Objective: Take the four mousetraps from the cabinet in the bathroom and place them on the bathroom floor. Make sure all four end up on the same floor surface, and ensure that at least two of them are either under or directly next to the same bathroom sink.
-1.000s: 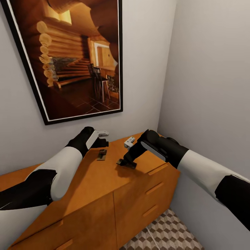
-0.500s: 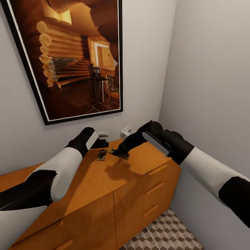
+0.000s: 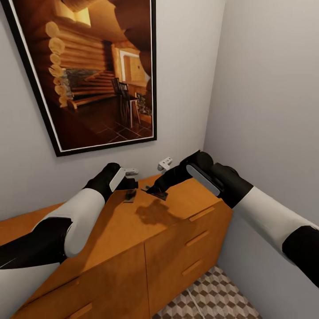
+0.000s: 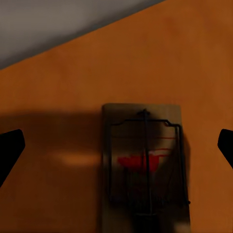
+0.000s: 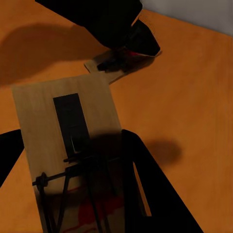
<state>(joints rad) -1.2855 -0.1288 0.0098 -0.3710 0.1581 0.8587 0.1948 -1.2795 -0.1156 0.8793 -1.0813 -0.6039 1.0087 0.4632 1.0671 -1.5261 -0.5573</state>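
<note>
The orange cabinet (image 3: 133, 239) fills the corner under a framed log-cabin picture (image 3: 95, 73). Right gripper (image 3: 156, 191) is clamped on a mousetrap (image 5: 68, 145), holding it just above the cabinet top, long axis running along its fingers. Left gripper (image 3: 130, 182) hovers spread wide over a second mousetrap (image 4: 144, 165) lying flat near the cabinet's back edge, long axis pointing toward the wall.

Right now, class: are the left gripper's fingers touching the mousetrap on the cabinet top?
Apart. In the left wrist view, the left gripper is open, its fingers at either edge with bare cabinet top between them and the mousetrap.
</note>
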